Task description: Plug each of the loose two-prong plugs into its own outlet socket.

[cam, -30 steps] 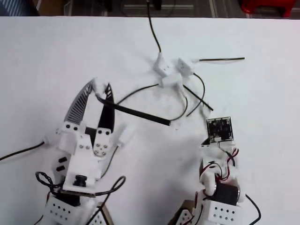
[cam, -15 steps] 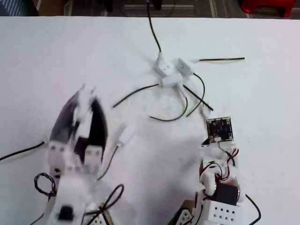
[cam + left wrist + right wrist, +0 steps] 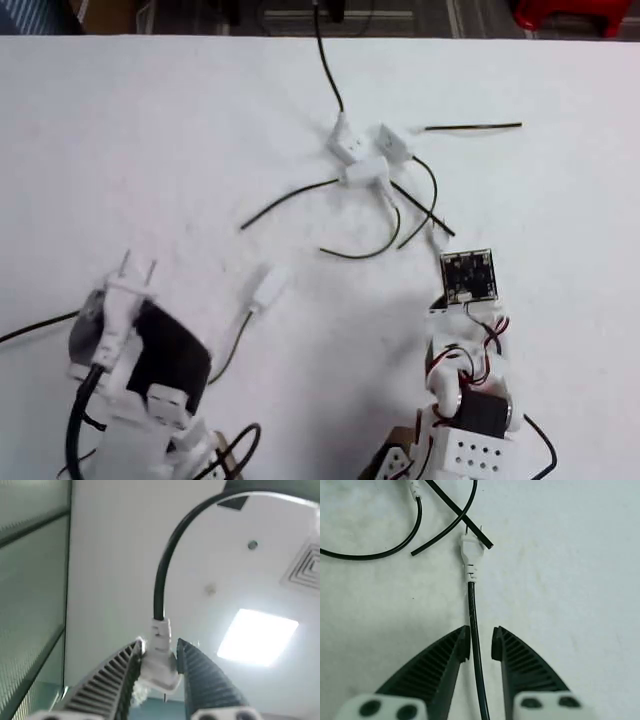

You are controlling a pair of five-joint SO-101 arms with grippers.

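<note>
Left end effector [image 3: 160, 647] clamped on white two-prong plug [image 3: 159, 669]; white plastic outlet sockets [image 3: 362, 155] well ahead, rightward; right end effector [image 3: 480, 642] slightly apart, nearer.

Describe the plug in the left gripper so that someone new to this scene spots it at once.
In the high view, go to the near left corner of the table. The white plug sits pinched in the left gripper, two bare prongs poking out. The other plug lies loose on the table; this one is held.

One white plug [image 3: 160, 667] is up off the table, its two prongs sticking out. A second plug [image 3: 268, 288] lies flat. Three white sockets [image 3: 362, 152] sit together.
</note>
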